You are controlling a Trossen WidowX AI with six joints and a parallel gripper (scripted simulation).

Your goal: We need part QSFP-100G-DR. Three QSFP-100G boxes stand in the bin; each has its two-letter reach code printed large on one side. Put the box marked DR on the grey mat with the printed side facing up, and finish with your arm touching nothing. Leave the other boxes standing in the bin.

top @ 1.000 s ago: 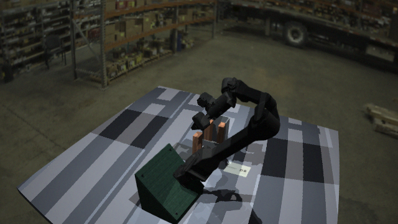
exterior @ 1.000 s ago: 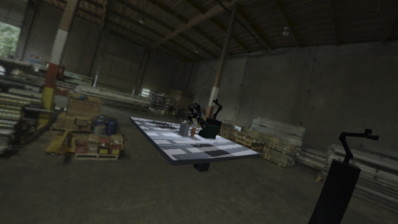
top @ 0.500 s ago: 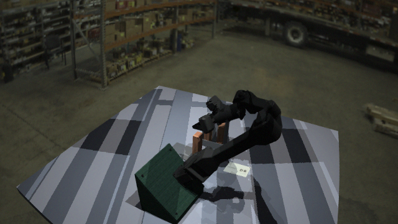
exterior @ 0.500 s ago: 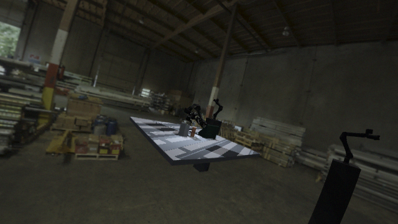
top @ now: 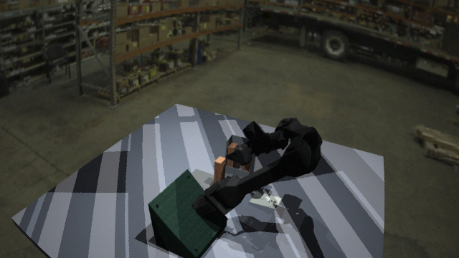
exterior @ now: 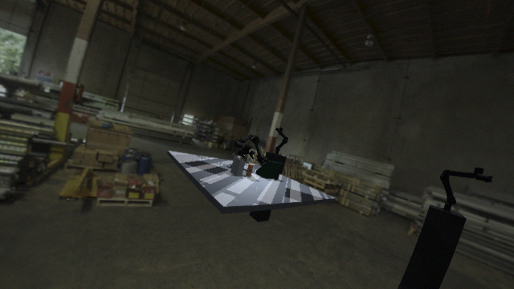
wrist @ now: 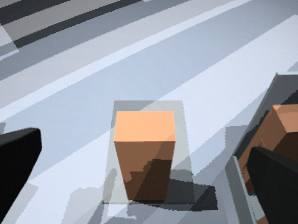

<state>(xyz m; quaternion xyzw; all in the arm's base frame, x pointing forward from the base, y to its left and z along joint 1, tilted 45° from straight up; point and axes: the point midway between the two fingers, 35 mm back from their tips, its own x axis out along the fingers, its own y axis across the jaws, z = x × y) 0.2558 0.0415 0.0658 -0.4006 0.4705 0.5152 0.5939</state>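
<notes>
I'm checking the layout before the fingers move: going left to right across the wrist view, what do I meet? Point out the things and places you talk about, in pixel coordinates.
Left finger (wrist: 21,162), orange-brown box standing on the grey mat (wrist: 111,175), bin (wrist: 240,187) with the right finger in front of it.

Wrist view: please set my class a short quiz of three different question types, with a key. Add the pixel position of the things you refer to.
1. True or false: the orange-brown upright box (top: 219,170) (exterior: 249,170) (wrist: 145,126) stands on the rectangular grey mat (top: 201,175) (wrist: 181,150).
2. The black two-fingered tool (top: 237,155) (exterior: 240,153) (wrist: 147,148) is: a) shut on a box; b) open, holding nothing; c) shut, empty.
3. Fill in: further boxes stand in a grey ____.

Key: 1 true; 2 b; 3 bin (top: 238,172) (exterior: 237,166) (wrist: 240,185).
</notes>
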